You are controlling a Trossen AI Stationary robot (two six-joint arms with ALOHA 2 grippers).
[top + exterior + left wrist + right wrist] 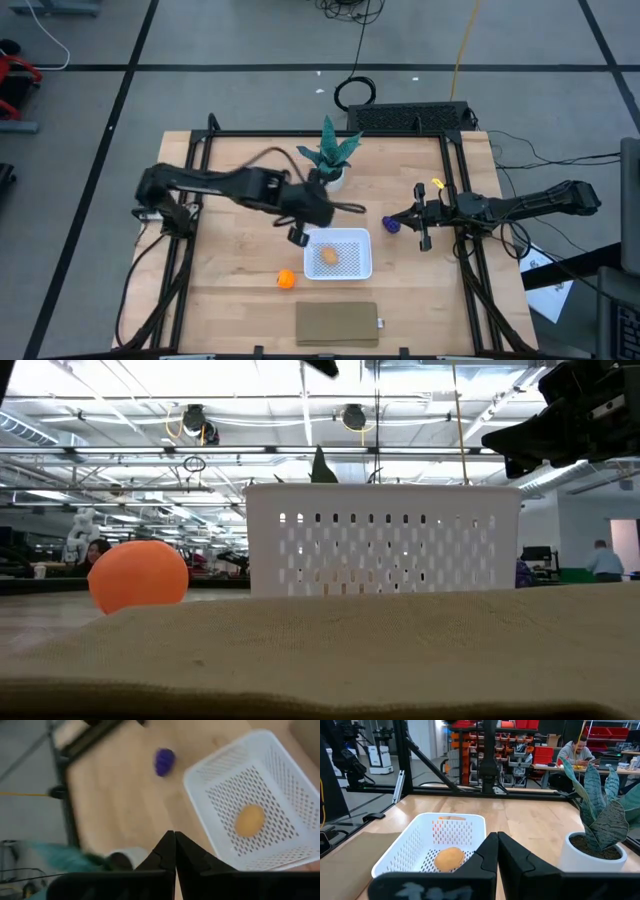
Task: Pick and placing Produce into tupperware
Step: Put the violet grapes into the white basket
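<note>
You've got a white tupperware [338, 254] with a dotted, perforated base and slotted walls, and a tan-yellow oval [329, 257] sitting inside it. The ball [286, 279] on the table is bright orange, the lump [390, 224] is dark purple. Your table [240, 260] is pale wood grain with a black frame. The pad [337, 324] is plain tan-brown. The plant [333, 150] has green leaves in a white pot.

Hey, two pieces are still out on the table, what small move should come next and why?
Probably draw the left gripper back to the left, then open it for the next piece. Its fingers are shut, and the ball lies on the table well below them, beside the tupperware, which holds only the tan oval.
</note>
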